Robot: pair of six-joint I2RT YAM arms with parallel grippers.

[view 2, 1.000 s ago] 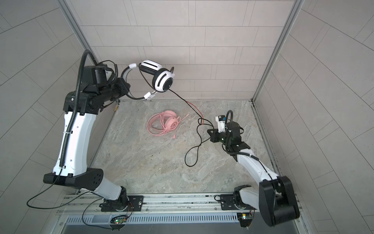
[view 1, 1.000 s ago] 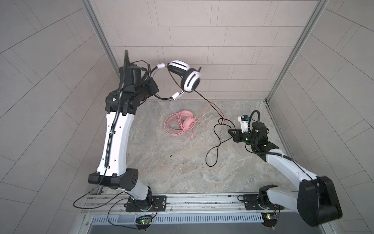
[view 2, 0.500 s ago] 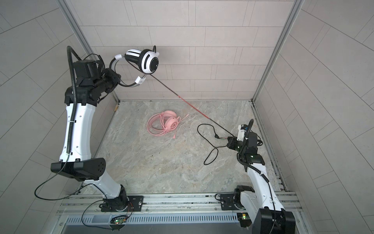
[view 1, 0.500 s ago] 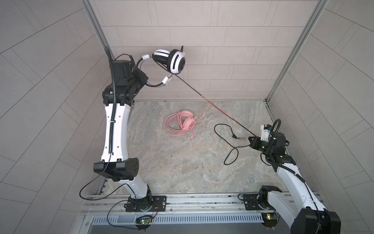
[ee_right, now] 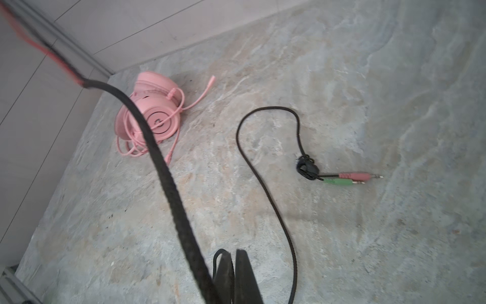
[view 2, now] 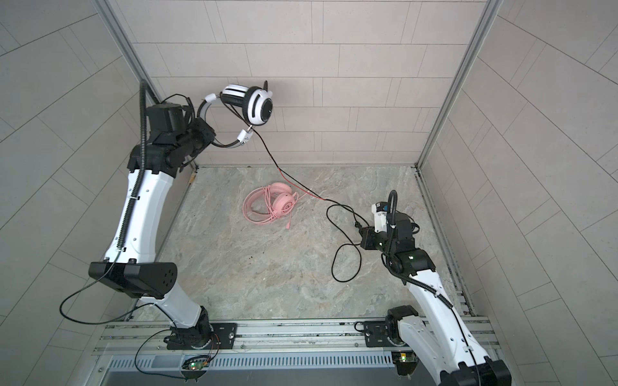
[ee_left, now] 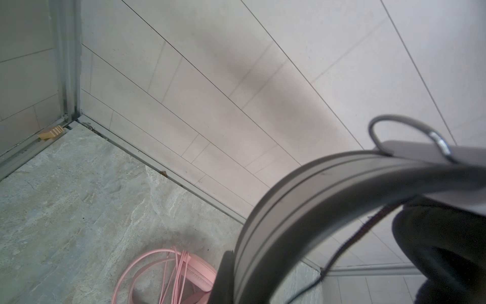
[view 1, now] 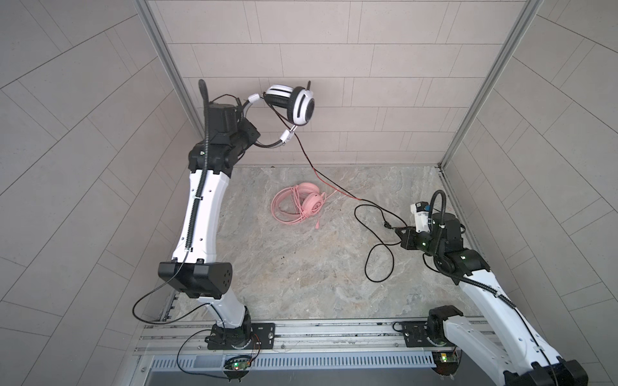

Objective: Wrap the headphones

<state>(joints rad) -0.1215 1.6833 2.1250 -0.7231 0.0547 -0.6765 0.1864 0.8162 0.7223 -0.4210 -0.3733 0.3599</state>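
Black cable (ee_right: 168, 179) pinched in right gripper (ee_right: 234, 265); left gripper (view 1: 254, 138) clamps headset (view 1: 301, 105), upper centre.
Pull harder and you may yank it free.

No legible text, brand, number anywhere. Round emblem on pink headset (ee_right: 160, 121) earcup: blurred, unreadable. Blue patch on white camera module (view 1: 419, 218) atop right arm (view 1: 485, 295): too small to read.

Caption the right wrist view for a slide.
Right hand shut on the black cable, its pink and green plugs on the stone table; pink headset, cable coiled, lies beyond.
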